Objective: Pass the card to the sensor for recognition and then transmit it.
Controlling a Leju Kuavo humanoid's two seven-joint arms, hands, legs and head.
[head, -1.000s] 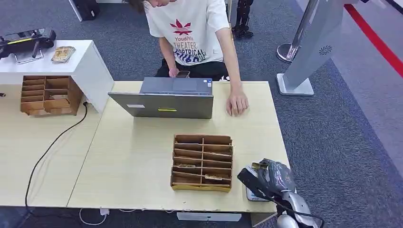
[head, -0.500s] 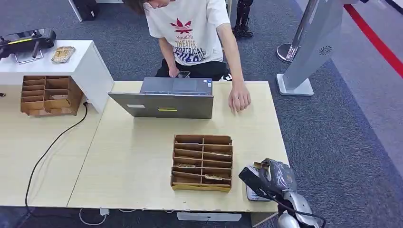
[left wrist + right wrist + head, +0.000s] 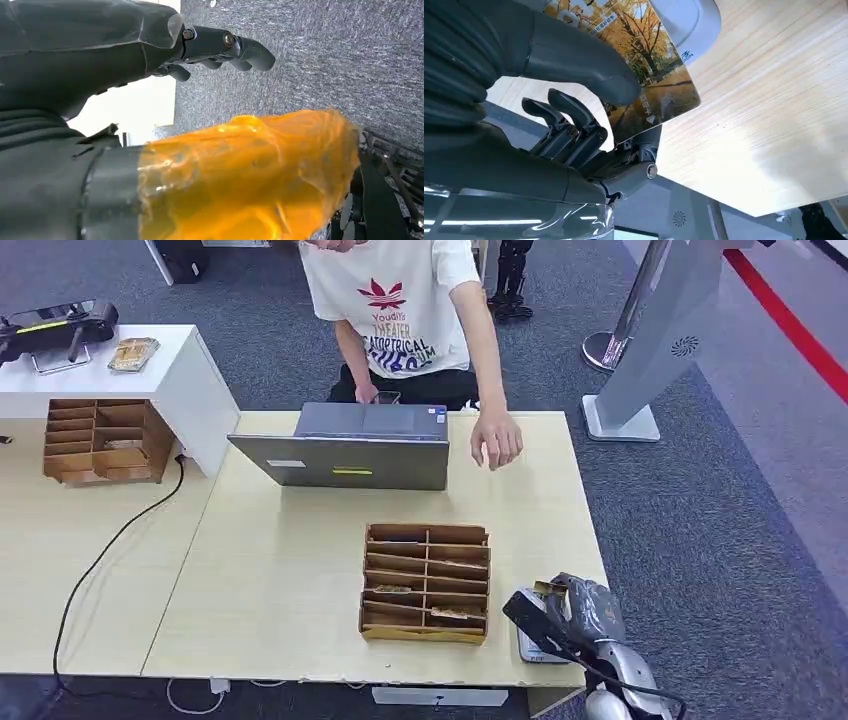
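**Person's hand lifted off desk; my right hand unchanged on card**

Person's hand [image 3: 497,439] has come up off the desk [image 3: 290,570] and now hangs near the far right edge, beside the laptop [image 3: 345,458]; a second ago it lay flat on the wood. My right hand [image 3: 578,612] has barely shifted.

Right hand sits at the desk's near right corner, just right of the wooden organizer [image 3: 426,582]. It grips the card [image 3: 644,65]: thumb [image 3: 574,55] presses on the printed face (autumn trees), darker fingers [image 3: 569,122] curl behind it. Card is tilted, one end over the white sensor [image 3: 686,22], which lies on the desk at that corner. Can't tell whether card and sensor touch.

Left hand [image 3: 150,60] hangs over grey carpet [image 3: 325,55], holding nothing, fingers [image 3: 240,50] loosely curled and apart from the thumb. Thumb is wrapped in orange film [image 3: 250,175].

Second organizer [image 3: 97,440] sits on the left table, next to a white cabinet [image 3: 180,380].
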